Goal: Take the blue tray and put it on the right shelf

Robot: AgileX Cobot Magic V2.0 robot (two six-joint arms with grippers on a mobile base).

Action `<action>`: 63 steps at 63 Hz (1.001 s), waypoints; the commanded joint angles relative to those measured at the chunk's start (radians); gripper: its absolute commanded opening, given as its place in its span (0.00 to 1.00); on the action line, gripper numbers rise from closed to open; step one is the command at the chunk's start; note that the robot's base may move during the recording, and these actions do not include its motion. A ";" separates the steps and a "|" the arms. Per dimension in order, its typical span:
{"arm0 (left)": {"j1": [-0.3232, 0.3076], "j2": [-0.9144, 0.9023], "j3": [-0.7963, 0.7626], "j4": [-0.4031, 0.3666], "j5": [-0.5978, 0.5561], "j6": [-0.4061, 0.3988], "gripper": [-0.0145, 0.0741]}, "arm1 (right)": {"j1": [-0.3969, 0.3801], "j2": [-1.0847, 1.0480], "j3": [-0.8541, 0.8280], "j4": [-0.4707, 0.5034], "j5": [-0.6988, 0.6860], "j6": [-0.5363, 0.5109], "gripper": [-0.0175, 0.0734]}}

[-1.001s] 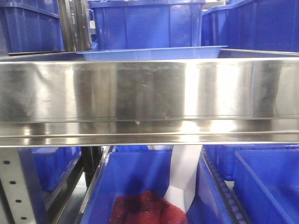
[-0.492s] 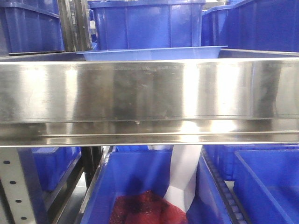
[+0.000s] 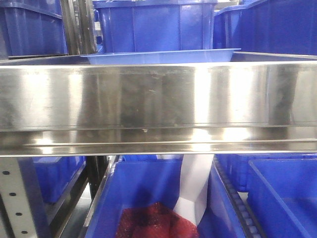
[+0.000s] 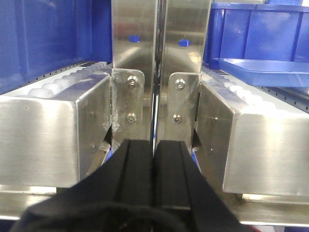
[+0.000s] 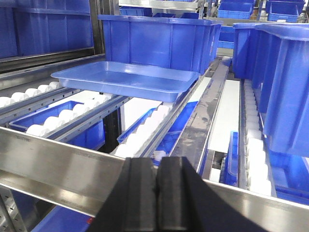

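- Blue tray point(image 5: 126, 77) sits on white rollers point(image 5: 145, 133) of the right shelf point(image 3: 158, 96), just in front of a deep blue bin point(image 5: 154, 41); nothing gripping it.
- Far left in left wrist view: neighbouring roller lane, steel uprights point(image 4: 159, 34) at the join btwn lanes.
- Left gripper point(image 4: 154, 159): fingers pressed together, empty, low in front of the uprights; tray off to its right.
- Centre, front view: only tray's rim shows above the shelf's front lip.
- Right gripper point(image 5: 155, 186): fingers together, empty, near the lip, well apart from tray.
- Judgement: tray looks placed already; step = pull arms clear. Do it well: back out straight, keep fingers closed, don't clip lip or nudge tray, since rollers would let it slide.
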 commanded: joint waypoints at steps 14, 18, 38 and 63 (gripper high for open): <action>0.000 -0.012 0.031 0.002 -0.093 0.004 0.11 | 0.002 0.013 -0.027 -0.012 -0.086 -0.014 0.25; 0.000 -0.012 0.031 0.002 -0.093 0.004 0.11 | 0.002 0.013 -0.027 -0.012 -0.086 -0.014 0.25; 0.000 -0.012 0.031 0.002 -0.093 0.004 0.11 | -0.118 0.013 0.006 -0.028 -0.111 -0.100 0.25; 0.000 -0.012 0.031 0.002 -0.093 0.004 0.11 | -0.430 -0.113 0.316 0.200 -0.376 -0.221 0.25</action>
